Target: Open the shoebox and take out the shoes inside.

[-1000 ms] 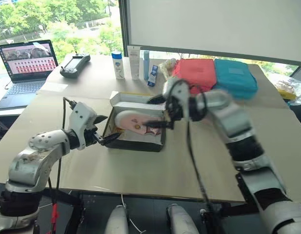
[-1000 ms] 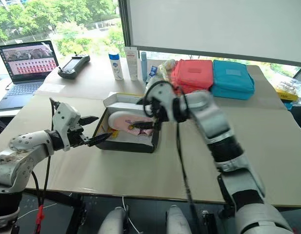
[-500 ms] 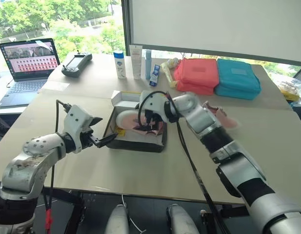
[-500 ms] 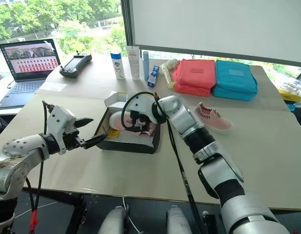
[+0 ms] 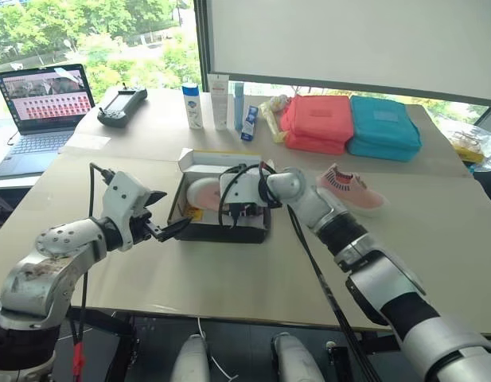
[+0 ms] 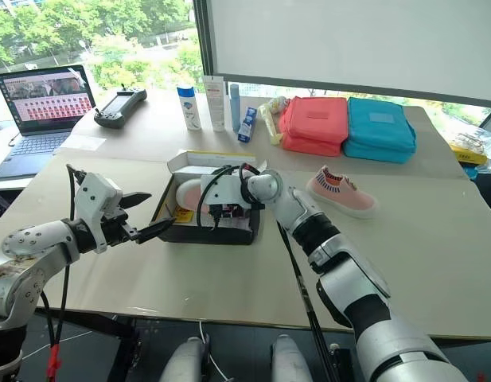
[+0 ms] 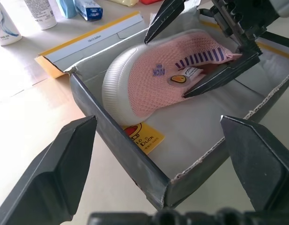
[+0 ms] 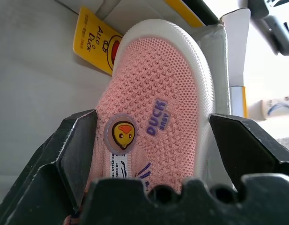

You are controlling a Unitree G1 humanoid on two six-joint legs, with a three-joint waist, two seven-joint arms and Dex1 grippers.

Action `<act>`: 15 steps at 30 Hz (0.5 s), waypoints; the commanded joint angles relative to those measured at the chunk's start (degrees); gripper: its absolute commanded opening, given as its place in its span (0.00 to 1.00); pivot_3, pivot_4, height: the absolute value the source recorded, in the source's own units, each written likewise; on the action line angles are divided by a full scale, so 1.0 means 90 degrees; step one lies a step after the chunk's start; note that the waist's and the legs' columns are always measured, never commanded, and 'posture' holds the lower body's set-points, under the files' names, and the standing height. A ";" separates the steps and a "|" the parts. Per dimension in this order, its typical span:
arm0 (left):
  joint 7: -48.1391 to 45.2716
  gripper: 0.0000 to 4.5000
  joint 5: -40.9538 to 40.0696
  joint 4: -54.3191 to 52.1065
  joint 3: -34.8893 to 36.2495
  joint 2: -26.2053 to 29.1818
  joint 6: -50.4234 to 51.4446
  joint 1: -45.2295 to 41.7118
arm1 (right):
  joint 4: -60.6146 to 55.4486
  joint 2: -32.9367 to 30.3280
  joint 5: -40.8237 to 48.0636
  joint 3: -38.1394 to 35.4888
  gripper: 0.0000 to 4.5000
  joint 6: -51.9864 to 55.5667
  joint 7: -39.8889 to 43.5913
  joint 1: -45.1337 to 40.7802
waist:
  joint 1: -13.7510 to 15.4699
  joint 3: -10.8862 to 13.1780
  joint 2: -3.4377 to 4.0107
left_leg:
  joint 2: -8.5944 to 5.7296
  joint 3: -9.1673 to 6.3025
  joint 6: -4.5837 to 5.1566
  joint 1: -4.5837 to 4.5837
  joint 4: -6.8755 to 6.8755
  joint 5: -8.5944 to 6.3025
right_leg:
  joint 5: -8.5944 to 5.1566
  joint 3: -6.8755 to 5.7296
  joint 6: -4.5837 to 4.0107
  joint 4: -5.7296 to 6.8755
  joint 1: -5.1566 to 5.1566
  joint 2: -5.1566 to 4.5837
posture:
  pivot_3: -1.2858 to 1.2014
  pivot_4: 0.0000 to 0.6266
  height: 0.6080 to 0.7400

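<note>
**Right wrist view: fingers straddle the shoe in the box**

Right wrist view gives us the closest look at the shoe in the box (image 8: 156, 108): a pink upper in open knit mesh, a ribbed white rubber toe cap, a round duck badge and purple lettering near the toe. We see the right gripper (image 5: 243, 208) with its black fingers (image 8: 76, 150) spread wide on either side of this shoe; we cannot tell whether they touch it. A yellow printed card (image 7: 144, 137) lies on the white box floor just beside the toe.

We note that the shoebox (image 5: 221, 232) is a flat rectangular cardboard tray with black outer walls and a white, paper-lined interior. Its lid (image 5: 217, 161) is folded back on the far side, showing a yellow edge. The left gripper (image 5: 167, 213) sits just beside the box's left wall, its wedge-shaped fingers (image 7: 55, 173) apart and holding nothing.

The second shoe (image 5: 352, 189) lies on the table (image 5: 229, 278) to the right of the box, well apart from it, with a dark-striped collar and white sole.

We describe the surface as a smooth beige tabletop. At its far edge stand bottles and tubes (image 5: 220, 102), a pink zip pouch (image 5: 318, 121) and a teal zip pouch (image 5: 384, 127) side by side, a handheld controller (image 5: 122, 105) and an open laptop (image 5: 40, 111). Behind them, a window shows green trees, with a white blind lowered on the right.
</note>
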 commanded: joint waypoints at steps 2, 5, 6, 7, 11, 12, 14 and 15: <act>0.0034 1.00 -0.0020 -0.0187 0.0149 0.0067 -0.0005 -0.0038 | 0.0006 -0.0021 -0.0305 0.0003 0.76 -0.0160 -0.0287 0.0165 | -0.0020 0.0000 0.0000 | 0.0000 0.0000 0.0000 0.0001 0.0001 0.0000 | 0.0000 0.0000 -0.0001 0.0000 0.0001 0.0000 | 0.52 0.24 1.00; 0.0030 1.00 -0.0014 -0.0161 0.0139 0.0070 -0.0015 -0.0065 | 0.0046 -0.0023 -0.0438 0.0058 0.52 -0.0241 -0.0418 0.0285 | -0.0034 -0.0002 -0.0002 | 0.0000 0.0000 0.0000 0.0002 0.0001 0.0000 | 0.0002 0.0000 -0.0003 0.0001 0.0003 -0.0001 | 0.52 0.24 1.00; 0.0031 1.00 -0.0015 -0.0158 0.0134 0.0070 -0.0011 -0.0076 | 0.0062 -0.0027 -0.0459 0.0061 0.45 -0.0253 -0.0443 0.0305 | -0.0037 -0.0003 -0.0003 | 0.0000 0.0000 0.0000 0.0003 0.0000 0.0000 | 0.0003 0.0000 -0.0003 0.0001 0.0004 -0.0001 | 0.52 0.24 1.00; 0.0030 1.00 -0.0014 -0.0156 0.0131 0.0072 -0.0010 -0.0082 | 0.0074 -0.0034 -0.0477 0.0064 0.37 -0.0263 -0.0462 0.0320 | -0.0042 -0.0003 -0.0005 | 0.0000 0.0000 0.0000 0.0005 0.0001 0.0000 | 0.0003 -0.0001 -0.0004 0.0001 0.0005 -0.0001 | 0.52 0.24 1.00; 0.0024 1.00 -0.0013 -0.0150 0.0120 0.0078 -0.0007 -0.0094 | 0.0097 -0.0053 -0.0525 0.0024 0.08 -0.0300 -0.0498 0.0362 | -0.0050 -0.0011 -0.0017 | 0.0000 -0.0001 0.0000 0.0009 0.0000 0.0000 | 0.0004 -0.0002 -0.0006 0.0001 0.0008 -0.0001 | 0.52 0.24 1.00; 0.0024 1.00 -0.0013 -0.0145 0.0117 0.0077 -0.0008 -0.0101 | 0.0103 -0.0053 -0.0537 0.0008 0.01 -0.0306 -0.0498 0.0368 | -0.0049 -0.0011 -0.0017 | 0.0001 -0.0001 0.0000 0.0009 0.0000 0.0000 | 0.0004 -0.0003 -0.0006 0.0000 0.0008 -0.0001 | 0.52 0.24 1.00; 0.0025 1.00 -0.0006 -0.0137 0.0109 0.0076 -0.0016 -0.0112 | 0.0095 -0.0052 -0.0552 -0.0032 0.01 -0.0306 -0.0497 0.0381 | -0.0064 -0.0015 -0.0023 | 0.0000 0.0000 0.0000 0.0008 0.0000 0.0000 | 0.0004 -0.0002 -0.0006 -0.0002 0.0009 -0.0004 | 0.52 0.24 1.00; 0.0027 1.00 -0.0005 -0.0135 0.0105 0.0074 -0.0020 -0.0116 | 0.0085 -0.0052 -0.0551 -0.0052 0.01 -0.0300 -0.0494 0.0387 | -0.0064 -0.0016 -0.0024 | 0.0000 -0.0001 0.0000 0.0009 0.0000 0.0000 | 0.0004 -0.0003 -0.0006 -0.0002 0.0010 -0.0002 | 0.52 0.24 1.00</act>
